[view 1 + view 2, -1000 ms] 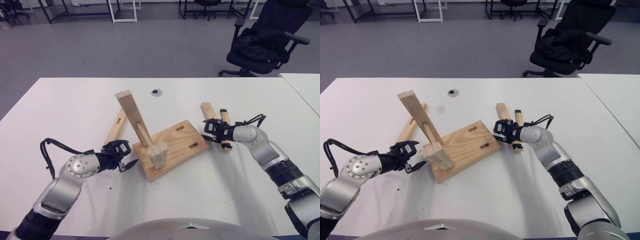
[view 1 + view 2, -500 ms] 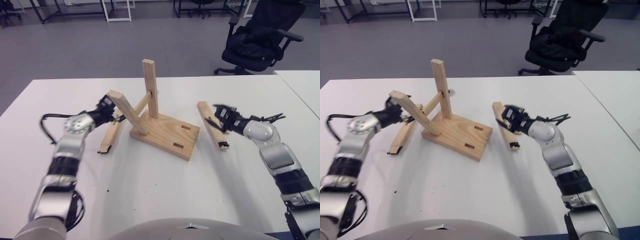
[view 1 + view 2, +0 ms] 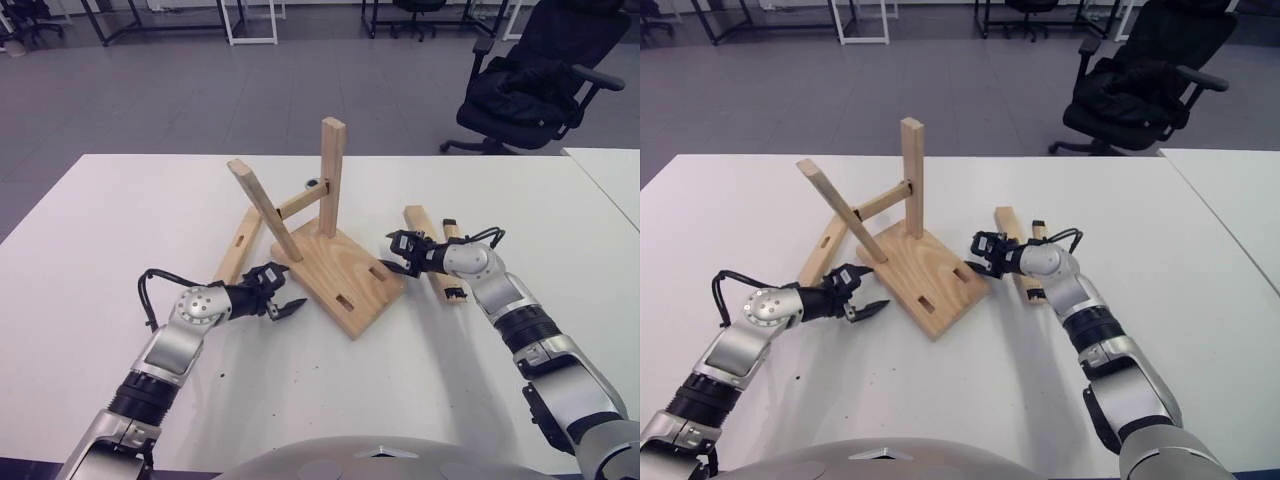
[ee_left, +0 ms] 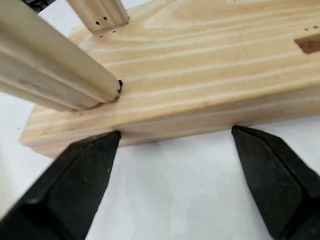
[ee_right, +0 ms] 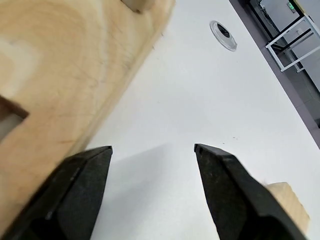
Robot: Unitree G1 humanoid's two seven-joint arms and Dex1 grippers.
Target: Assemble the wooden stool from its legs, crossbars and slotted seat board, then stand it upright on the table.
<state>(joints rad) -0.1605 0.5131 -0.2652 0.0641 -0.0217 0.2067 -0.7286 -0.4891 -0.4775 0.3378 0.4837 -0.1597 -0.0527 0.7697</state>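
Starting at the left with the left arm: stretched low over the white table, forearm angled inward, ending in the left gripper. Spread wide, gripping nothing. Seen from the wrist as two dark, tapered fingers pointing at the seat board's edge, tips right at it (touching or a hair short, hard to tell). Just beyond, flat on the table, a loose leg of pale, square-cut wood.

Centred on the table, the seat board: a rectangular slab of light wood with bold grain, lying skewed with one corner toward the robot. Fitted at its far end with a tilted leg leaning left and an upright leg, the pair joined by a short crossbar. Cut with two open slots toward the near-right end.

To the right, the right gripper: partly open and empty, just beside the board's right edge, arm bent at the elbow and angled inward. Behind it, side by side on the table, a second loose leg and a thinner bar with dark ends.
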